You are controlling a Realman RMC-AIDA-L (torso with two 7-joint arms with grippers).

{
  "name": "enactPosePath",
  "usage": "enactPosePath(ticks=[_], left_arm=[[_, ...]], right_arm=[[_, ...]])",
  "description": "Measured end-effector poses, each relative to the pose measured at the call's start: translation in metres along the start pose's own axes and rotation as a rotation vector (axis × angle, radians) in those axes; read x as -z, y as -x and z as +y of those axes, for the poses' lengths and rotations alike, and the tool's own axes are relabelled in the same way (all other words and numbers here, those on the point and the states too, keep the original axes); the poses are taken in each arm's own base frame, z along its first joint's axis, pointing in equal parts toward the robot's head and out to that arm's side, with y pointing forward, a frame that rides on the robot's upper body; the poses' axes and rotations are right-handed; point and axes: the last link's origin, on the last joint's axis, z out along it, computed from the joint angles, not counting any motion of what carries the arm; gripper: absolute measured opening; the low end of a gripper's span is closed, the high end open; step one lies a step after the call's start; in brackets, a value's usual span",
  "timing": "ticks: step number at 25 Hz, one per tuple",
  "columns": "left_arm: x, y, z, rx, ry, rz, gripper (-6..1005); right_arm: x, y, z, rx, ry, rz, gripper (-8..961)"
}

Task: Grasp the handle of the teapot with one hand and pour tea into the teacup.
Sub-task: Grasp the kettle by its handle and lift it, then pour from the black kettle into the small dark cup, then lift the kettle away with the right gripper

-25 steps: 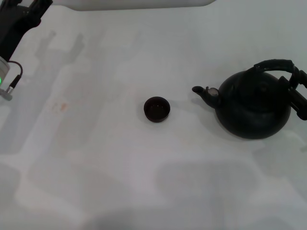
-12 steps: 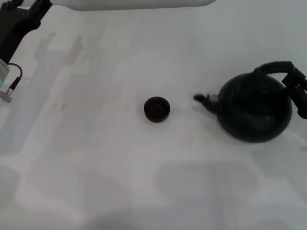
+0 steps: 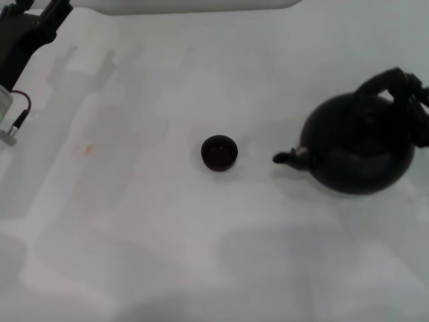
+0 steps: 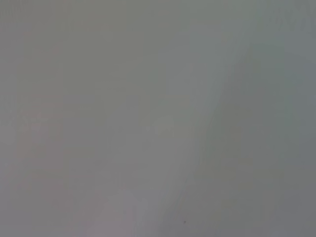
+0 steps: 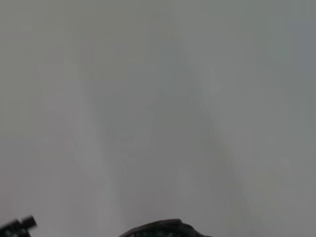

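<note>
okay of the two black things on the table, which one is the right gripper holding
The teapot, the big round pot with a spout. The right gripper clasps its handle. The tiny teacup sits alone mid-table, beyond the spout tip.

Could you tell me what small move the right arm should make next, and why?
Probably carry the teapot left: the right gripper has its handle, but the spout stops short of the teacup. The left gripper sits parked far left.

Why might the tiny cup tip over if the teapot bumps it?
The cup looks small and handleless beside the big teapot, so it is probably light and would slide or tip easily. It stands free on the smooth white table, with nothing steadying it. The spout points toward it, still apart.
</note>
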Motion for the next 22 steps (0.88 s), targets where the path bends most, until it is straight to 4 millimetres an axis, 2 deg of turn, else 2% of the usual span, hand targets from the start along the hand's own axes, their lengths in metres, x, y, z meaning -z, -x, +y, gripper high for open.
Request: enactPosePath(ticks=[5, 8, 14, 18, 22], left_arm=[[0.001, 0.002, 0.000, 0.001, -0.002, -0.006, 877], [0.002, 0.003, 0.000, 0.002, -0.003, -0.009, 878], [0.002, 0.003, 0.000, 0.003, -0.002, -0.011, 878], [0.003, 0.003, 0.000, 0.003, -0.003, -0.012, 878], [0.002, 0.004, 0.000, 0.006, -0.003, -0.011, 877]], right_arm=[[-0.034, 0.014, 0.002, 0.081, 0.066, -0.038, 239], [-0.058, 0.017, 0.002, 0.169, 0.084, -0.023, 225], [-0.093, 0.020, 0.004, 0.326, 0.100, 0.017, 193], [-0.105, 0.022, 0.010, 0.437, 0.116, 0.020, 185], [-0.108, 0.021, 0.014, 0.541, 0.137, 0.013, 182]])
